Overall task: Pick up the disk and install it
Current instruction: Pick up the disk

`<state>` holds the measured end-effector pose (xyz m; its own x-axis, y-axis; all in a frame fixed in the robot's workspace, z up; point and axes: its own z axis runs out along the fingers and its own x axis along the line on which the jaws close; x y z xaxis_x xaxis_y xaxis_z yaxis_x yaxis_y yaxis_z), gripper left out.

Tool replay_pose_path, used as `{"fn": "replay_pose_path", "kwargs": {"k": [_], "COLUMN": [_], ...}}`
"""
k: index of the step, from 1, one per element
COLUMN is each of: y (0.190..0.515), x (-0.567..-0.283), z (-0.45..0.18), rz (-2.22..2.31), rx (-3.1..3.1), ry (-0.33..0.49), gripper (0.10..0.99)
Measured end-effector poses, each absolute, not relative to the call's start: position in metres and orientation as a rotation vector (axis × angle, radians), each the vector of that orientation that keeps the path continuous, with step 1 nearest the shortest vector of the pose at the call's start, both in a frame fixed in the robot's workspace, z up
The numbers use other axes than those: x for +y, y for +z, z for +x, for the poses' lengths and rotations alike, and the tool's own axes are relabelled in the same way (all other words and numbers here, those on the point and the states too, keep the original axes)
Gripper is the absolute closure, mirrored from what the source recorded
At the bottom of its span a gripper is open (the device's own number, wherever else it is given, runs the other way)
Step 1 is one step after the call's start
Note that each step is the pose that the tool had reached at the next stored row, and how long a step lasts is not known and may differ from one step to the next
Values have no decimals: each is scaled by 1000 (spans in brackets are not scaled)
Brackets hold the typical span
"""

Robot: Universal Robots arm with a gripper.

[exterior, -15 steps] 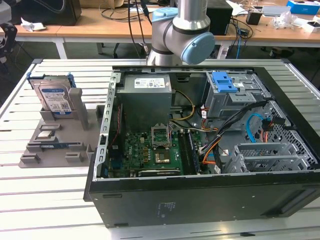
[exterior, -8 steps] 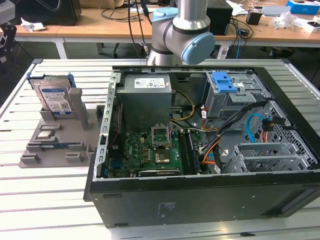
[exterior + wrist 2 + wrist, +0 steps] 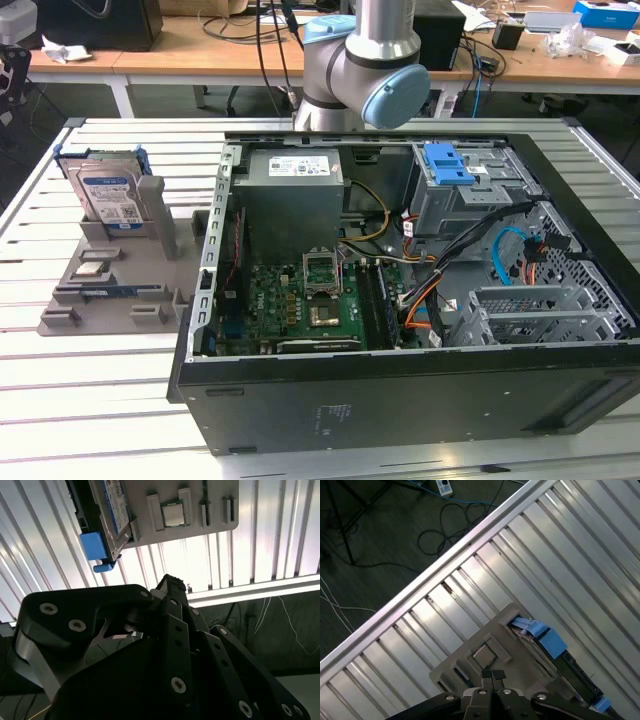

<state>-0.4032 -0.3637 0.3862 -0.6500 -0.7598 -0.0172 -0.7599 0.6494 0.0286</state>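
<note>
1. Off at the exterior view's left, the disk (image 3: 108, 190) stands on edge in a grey holder (image 3: 110, 290) on the bench (image 3: 60, 385), right beside the open computer case (image 3: 400, 405).
2. I read my tool (image 3: 492, 674) as pinched narrow and holding nothing.
3. In the first wrist view it hangs above the holder, with the disk's blue-framed edge near but off to one side.

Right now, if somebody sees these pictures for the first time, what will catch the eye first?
The open computer case takes the middle of the exterior view, its green board and wires laid bare. At the exterior view's left the disk, framed in blue, stands upright in a grey holder on the slatted table. In the first wrist view the hand hangs above that holder, shut and holding nothing.
</note>
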Motion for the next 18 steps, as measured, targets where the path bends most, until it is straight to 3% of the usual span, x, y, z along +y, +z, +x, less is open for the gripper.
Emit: {"fn": "replay_pose_path", "kwargs": {"k": [18], "y": [386], "x": [-364], "z": [-403], "rz": [-1637], "rx": [2681], "ry": [52], "gripper": [980]}}
